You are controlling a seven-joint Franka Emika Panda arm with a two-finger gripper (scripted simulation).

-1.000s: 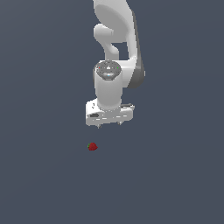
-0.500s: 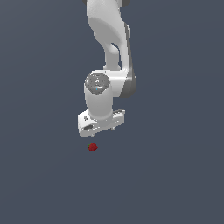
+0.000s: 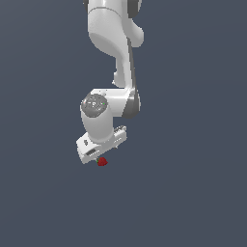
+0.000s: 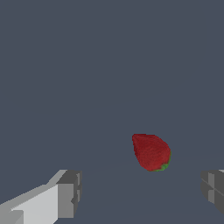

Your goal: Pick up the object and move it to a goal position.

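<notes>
One strawberry [image 4: 151, 152] between two wide-apart pincer [image 4: 140, 192] fingers [image 4: 68, 193].

Plain dark grey-blue floor [image 3: 193, 193]

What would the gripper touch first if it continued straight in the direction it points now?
Probably the dark floor. The gripper is open, and the strawberry lies ahead in the gap between its fingers, so they should pass on either side of it, though depth is hard to judge.
</notes>
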